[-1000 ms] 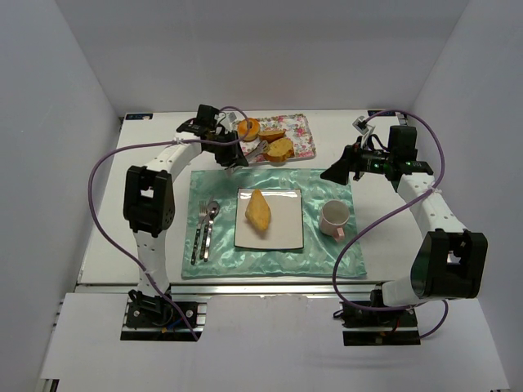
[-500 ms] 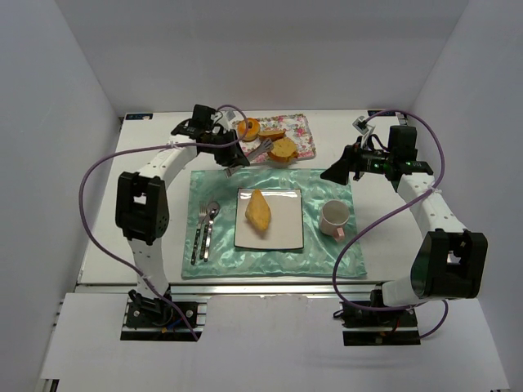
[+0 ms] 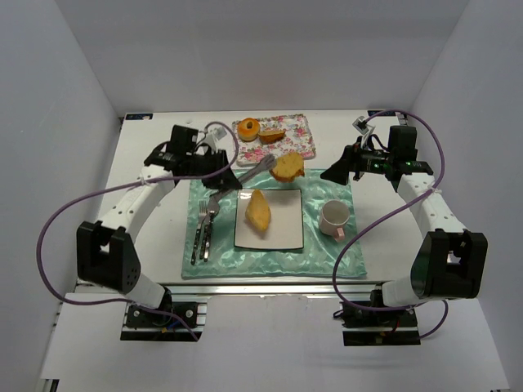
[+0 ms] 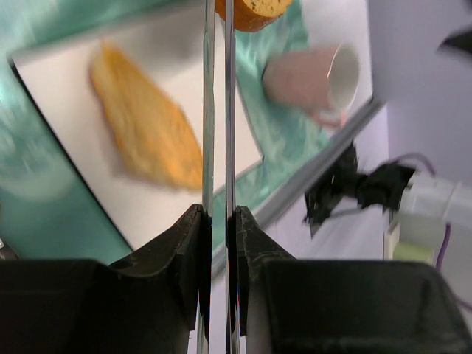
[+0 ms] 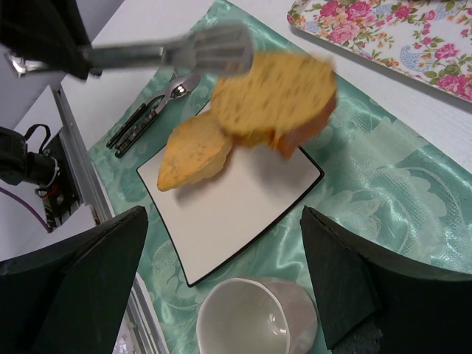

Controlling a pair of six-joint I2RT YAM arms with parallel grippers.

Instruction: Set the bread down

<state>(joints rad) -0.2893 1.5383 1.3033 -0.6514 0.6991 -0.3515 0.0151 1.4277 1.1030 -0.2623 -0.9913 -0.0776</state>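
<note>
The left fingers (image 4: 193, 236) are pinched narrow around the handles of a pair of metal tongs (image 3: 252, 171), pressing the two metal arms almost together. The tips of the tongs clamp a browned slice (image 3: 286, 167) of bread. The slice is off the floral tray (image 3: 301, 140) and hangs over the far edge of the green placemat (image 3: 327, 253), just beyond the far right corner of the square white plate (image 3: 282, 233). In the right wrist view it is blurred and overlaps the plate, so how high it hangs above the mat is hard to judge.

A pale wedge (image 3: 259, 211) of bread lies on the plate, left of its centre, with its long side running near to far. A second slice (image 3: 272, 135) of browned bread lies on the tray at the far side of the table (image 3: 155, 245), just right of a round orange bun (image 3: 248, 129) with a dark centre.

A pink cup (image 3: 333, 217) stands on the placemat right of the plate. A fork and spoon (image 3: 204, 229) lie side by side on the mat to the plate's left.

The right fingers (image 3: 333, 174) are spread wide and hold nothing. They hover over the table off the placemat's far right corner, pointing toward the held slice.
</note>
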